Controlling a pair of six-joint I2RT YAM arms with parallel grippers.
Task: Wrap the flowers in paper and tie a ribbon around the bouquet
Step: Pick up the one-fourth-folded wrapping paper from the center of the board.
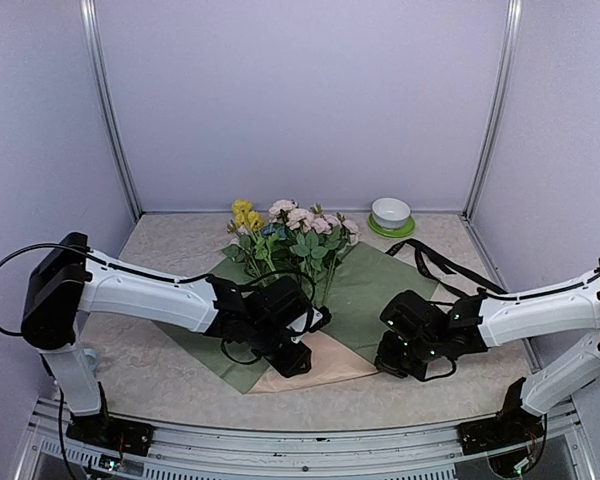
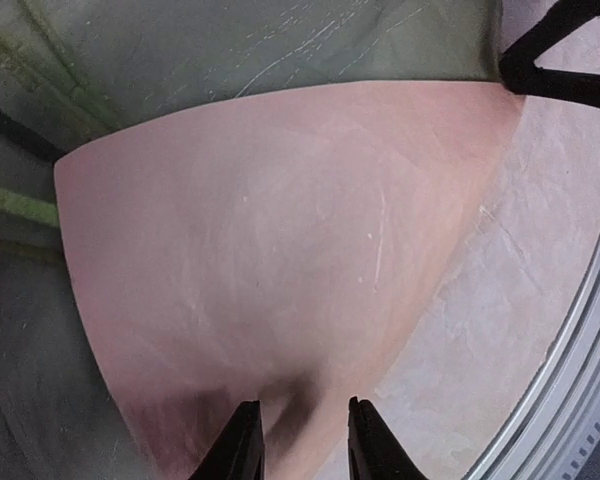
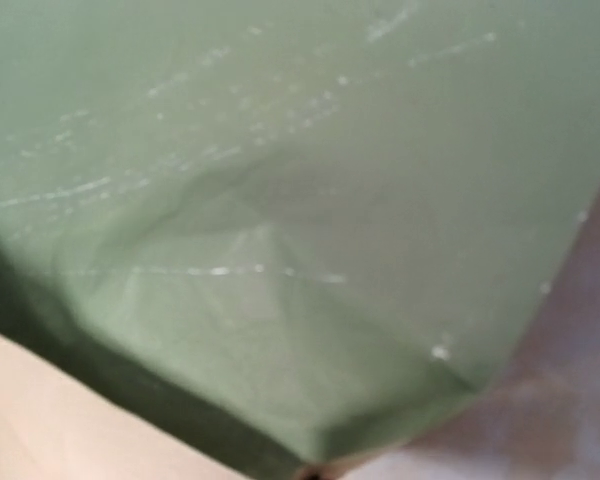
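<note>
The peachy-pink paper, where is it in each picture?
Top external: the peach paper is low in the middle, folded up over the green sheet.
Left wrist: it fills the middle, with the green sheet along the top.
Right wrist: only a pale sliver in the bottom-left corner, probably the same paper; the green sheet fills most of the rest.
Shared landmark: the green sheet.

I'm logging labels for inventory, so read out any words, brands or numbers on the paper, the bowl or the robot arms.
None: the green paper, peach paper, white bowl, left arm and right arm show no readable words, numbers or logos in any view.
</note>
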